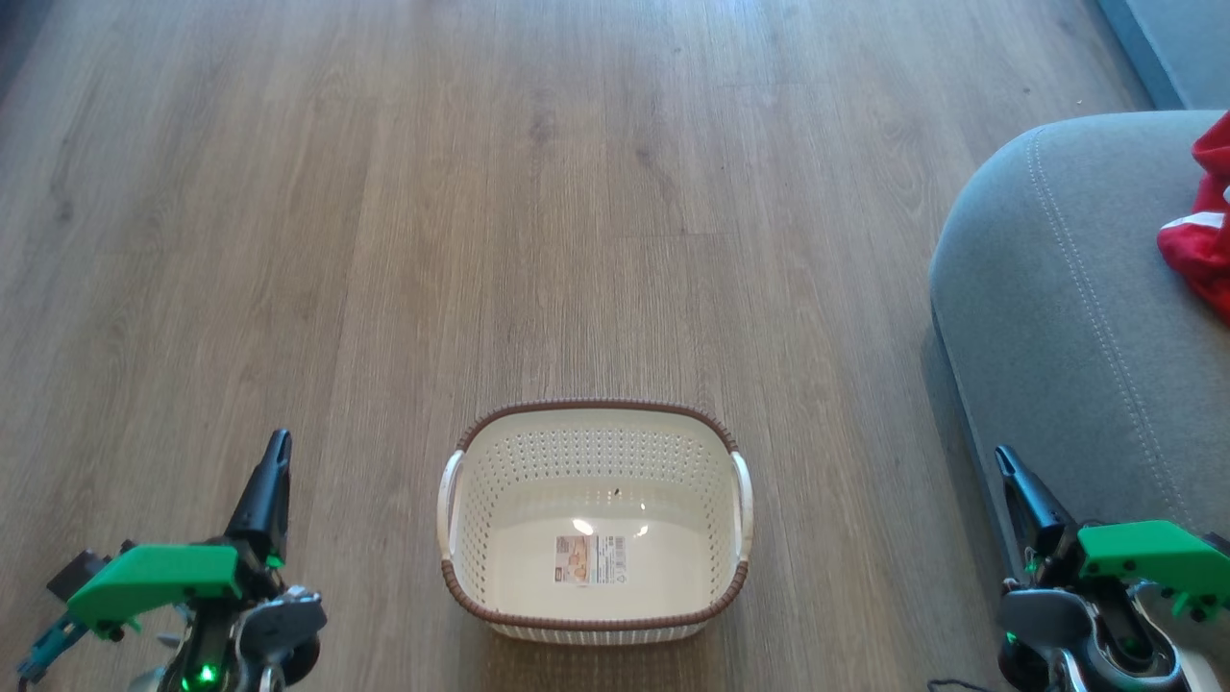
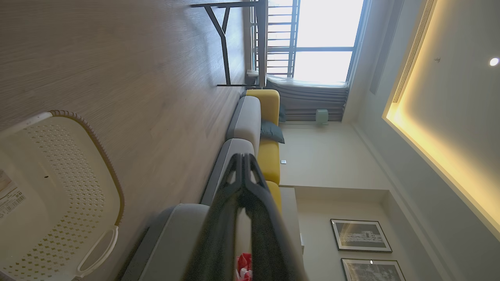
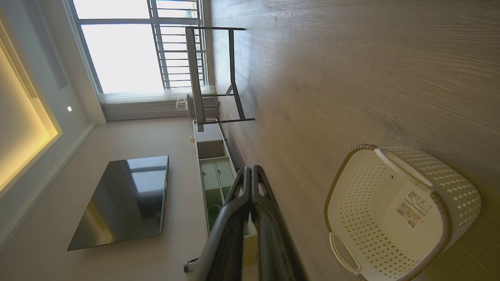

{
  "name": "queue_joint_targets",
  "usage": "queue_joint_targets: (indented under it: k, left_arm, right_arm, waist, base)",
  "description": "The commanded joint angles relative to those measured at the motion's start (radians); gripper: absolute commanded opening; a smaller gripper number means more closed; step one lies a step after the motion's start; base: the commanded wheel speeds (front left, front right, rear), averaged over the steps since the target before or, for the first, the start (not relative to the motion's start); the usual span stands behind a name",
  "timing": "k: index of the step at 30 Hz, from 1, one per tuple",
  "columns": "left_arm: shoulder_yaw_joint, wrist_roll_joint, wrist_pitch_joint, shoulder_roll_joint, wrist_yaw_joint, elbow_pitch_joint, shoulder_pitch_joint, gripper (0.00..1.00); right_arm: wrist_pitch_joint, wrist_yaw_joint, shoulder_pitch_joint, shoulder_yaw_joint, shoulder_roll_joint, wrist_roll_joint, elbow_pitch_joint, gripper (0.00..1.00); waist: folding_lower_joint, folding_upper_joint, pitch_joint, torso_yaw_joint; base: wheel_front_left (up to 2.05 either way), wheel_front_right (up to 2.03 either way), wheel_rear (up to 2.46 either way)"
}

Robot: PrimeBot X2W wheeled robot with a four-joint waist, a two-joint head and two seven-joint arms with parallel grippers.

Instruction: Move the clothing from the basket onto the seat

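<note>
The clothing (image 1: 1206, 226) lay on the seat (image 1: 1057, 317), at the far right edge of the head view, as a red heap with a white stripe. The edge of the picture cut it, so I could not tell how many garments were in the heap; I counted one heap.

The basket (image 1: 596, 405) stood on the wooden floor (image 1: 480, 192) in front of the robot, well apart from the seat. It had nothing inside except one sticker label (image 1: 589, 559) on its bottom. There was one basket and one grey seat cushion in the head view.

The left gripper (image 1: 277, 440) and the right gripper (image 1: 1002, 454) were low at both sides of the basket. Both were closed, finger against finger, and held nothing.

In my judgement the moving step was finished: the basket was empty and the red cloth was on the seat. The next move probably called for no new grasp, only for a check that no garment was left outside the pictures.
</note>
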Motion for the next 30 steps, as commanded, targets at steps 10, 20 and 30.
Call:
queue_joint_targets:
  k: [10, 20, 30]
  left_arm:
    - [0.037, -0.005, 0.007, 0.004, -0.007, -0.035, -0.056, 0.0]
    - [0.037, -0.005, 0.007, 0.004, -0.007, -0.035, -0.056, 0.0]
    - [0.037, -0.005, 0.007, 0.004, -0.007, -0.035, -0.056, 0.0]
  right_arm:
    - [0.009, 0.007, -0.048, 0.017, -0.013, 0.006, -0.037, 0.0]
    - [0.009, 0.007, -0.048, 0.017, -0.013, 0.006, -0.037, 0.0]
    - [0.009, 0.007, -0.048, 0.017, -0.013, 0.006, -0.037, 0.0]
  waist:
    - [0.0, 0.0, 0.0, 0.0]
    - [0.0, 0.0, 0.0, 0.0]
    - [0.0, 0.0, 0.0, 0.0]
  base:
    - [0.0, 0.0, 0.0]
    - [0.0, 0.0, 0.0]
    - [0.0, 0.0, 0.0]
